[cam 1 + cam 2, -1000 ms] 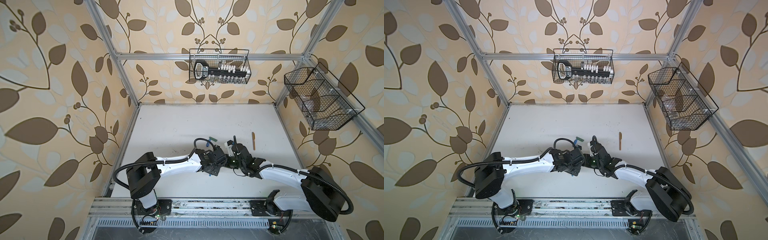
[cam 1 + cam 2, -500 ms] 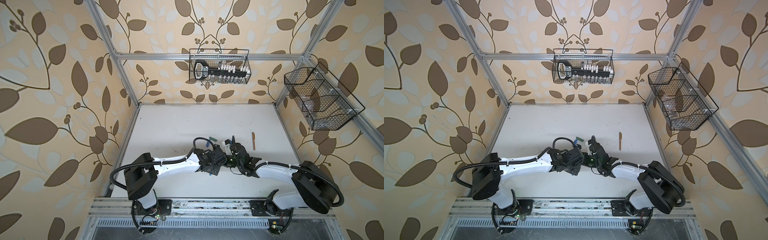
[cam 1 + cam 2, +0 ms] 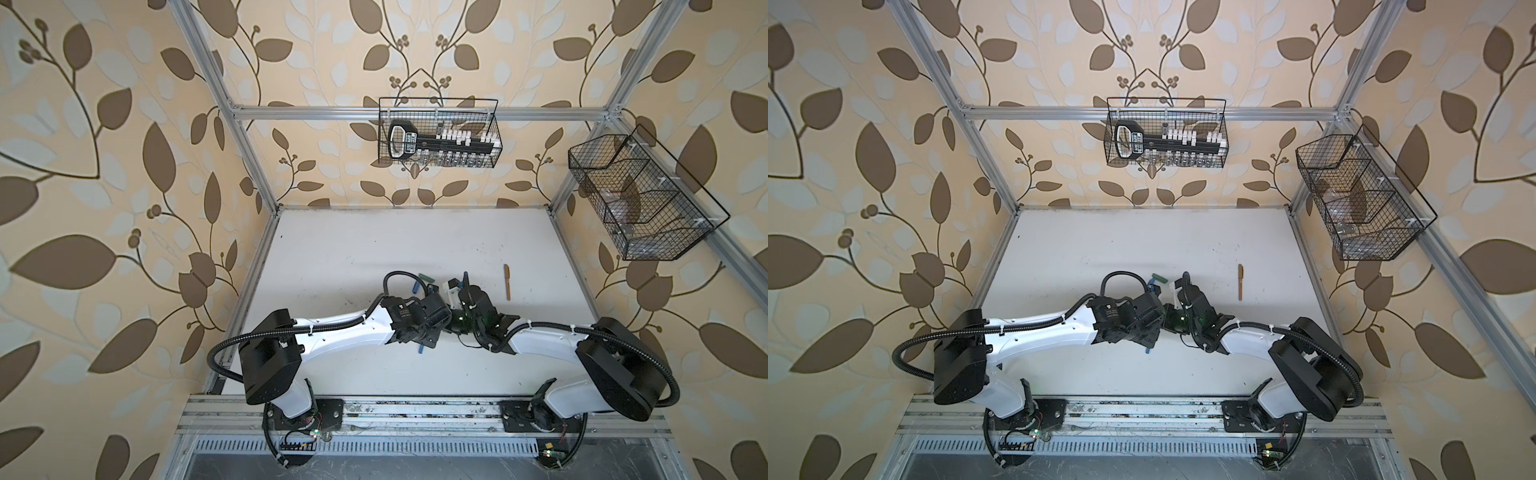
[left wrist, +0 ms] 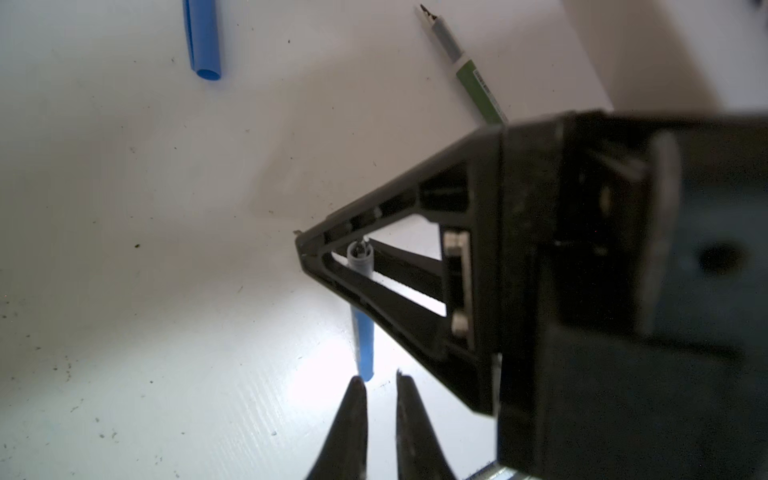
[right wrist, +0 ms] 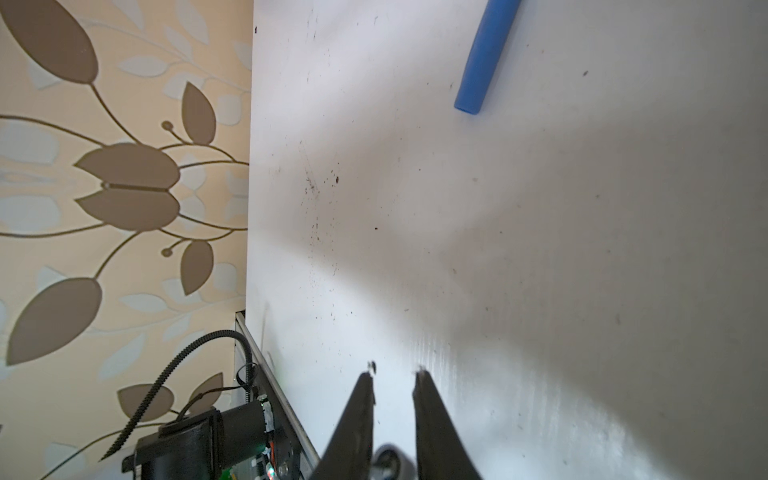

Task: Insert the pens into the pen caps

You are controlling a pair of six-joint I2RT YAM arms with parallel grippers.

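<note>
The blue pen (image 4: 362,345) stretches from my left gripper (image 4: 378,380) to my right gripper (image 4: 300,247). The right gripper (image 5: 392,374) is shut on the pen's grey tip end (image 5: 386,461). The left gripper is shut, with a narrow bare gap between its fingers. The pen's blue tail sits right at one of its fingertips (image 4: 356,384). In both top views that tail (image 3: 422,350) (image 3: 1147,350) pokes out below the two grippers. The blue cap (image 4: 202,41) (image 5: 482,62) lies free. The green pen (image 4: 478,89) runs under the right gripper. A green cap (image 3: 426,276) lies behind the left wrist.
An orange-brown pen (image 3: 507,281) (image 3: 1241,282) lies alone to the right. Wire baskets hang on the back wall (image 3: 438,137) and the right wall (image 3: 640,199). A metal rail (image 3: 415,411) with both arm bases runs along the front. The left arm's base (image 5: 199,444) sits by the left wall.
My right gripper has moved left to meet the left gripper and closed its jaws on the blue pen's tip end. The left arm has raised its gripper a little.
</note>
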